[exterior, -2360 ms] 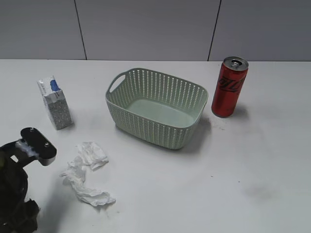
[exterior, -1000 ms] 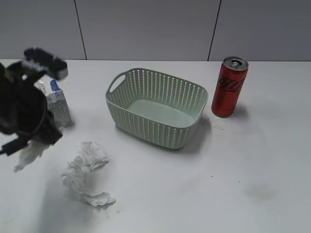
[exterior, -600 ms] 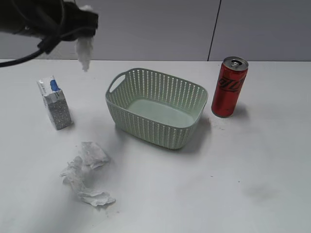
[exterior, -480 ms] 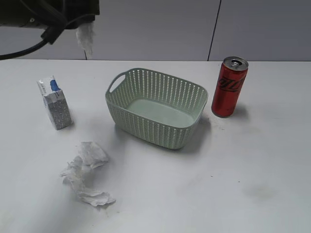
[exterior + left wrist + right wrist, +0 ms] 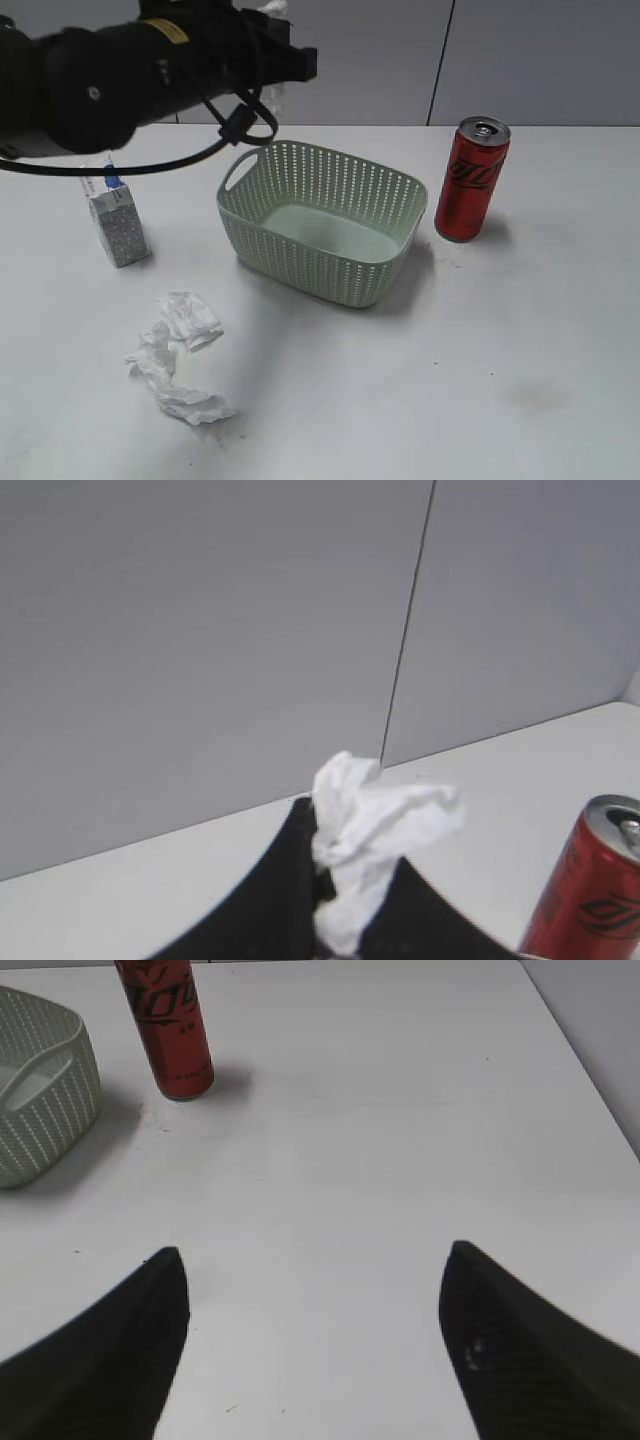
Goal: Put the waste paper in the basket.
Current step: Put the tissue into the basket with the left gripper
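Note:
My left gripper (image 5: 272, 28) is raised high at the basket's far left end, shut on a piece of white waste paper (image 5: 375, 825). A bit of that paper (image 5: 272, 8) shows above the arm in the exterior view. The pale green basket (image 5: 400, 205) stands mid-table and looks empty. More crumpled waste paper (image 5: 177, 355) lies on the table in front of the basket's left end. My right gripper (image 5: 312, 1255) is open and empty above bare table, out of the exterior view.
A red drink can (image 5: 472, 180) stands right of the basket; it also shows in the right wrist view (image 5: 165, 1022) and the left wrist view (image 5: 588, 880). A small carton (image 5: 113, 210) stands at the left. The table's right edge (image 5: 585, 1070) is near my right gripper.
My left gripper picked a piece of paper off the table at the left, lifted it high and carried it right toward the basket. The other paper on the table stayed put.

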{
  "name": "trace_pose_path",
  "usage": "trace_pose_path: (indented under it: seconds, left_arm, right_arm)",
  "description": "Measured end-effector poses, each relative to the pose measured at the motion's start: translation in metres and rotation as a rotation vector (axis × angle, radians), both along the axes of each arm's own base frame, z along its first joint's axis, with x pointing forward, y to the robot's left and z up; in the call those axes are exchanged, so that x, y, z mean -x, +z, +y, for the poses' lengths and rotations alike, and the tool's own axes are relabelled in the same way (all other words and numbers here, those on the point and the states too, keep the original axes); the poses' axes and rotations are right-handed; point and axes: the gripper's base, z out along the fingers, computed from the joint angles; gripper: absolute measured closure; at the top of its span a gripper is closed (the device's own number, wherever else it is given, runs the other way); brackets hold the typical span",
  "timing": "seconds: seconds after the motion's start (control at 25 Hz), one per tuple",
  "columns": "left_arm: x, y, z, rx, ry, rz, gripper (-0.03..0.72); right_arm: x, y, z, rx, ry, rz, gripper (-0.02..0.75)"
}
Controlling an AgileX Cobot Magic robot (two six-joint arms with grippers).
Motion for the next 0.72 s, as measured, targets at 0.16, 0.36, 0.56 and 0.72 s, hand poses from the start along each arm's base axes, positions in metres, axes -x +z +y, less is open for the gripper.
trace_pose_path:
  seconds: [0.16,0.36,0.56,0.72]
  left_arm:
    - [-0.007,-0.028,-0.009,-0.034,0.01,0.008,0.671]
    - [-0.013,-0.058,-0.014,-0.077,0.018,0.047,0.651]
    - [-0.014,-0.071,-0.018,-0.137,-0.026,0.033,0.517]
    - [-0.014,-0.076,-0.02,-0.173,-0.06,0.019,0.237]
  right_arm:
    - [0.0,0.0,0.0,0.0,0.0,0.0,0.149]
    - [0.0,0.0,0.0,0.0,0.0,0.0,0.149]
    - [0.0,0.0,0.0,0.0,0.0,0.0,0.149]
    - [0.0,0.0,0.0,0.0,0.0,0.0,0.149]
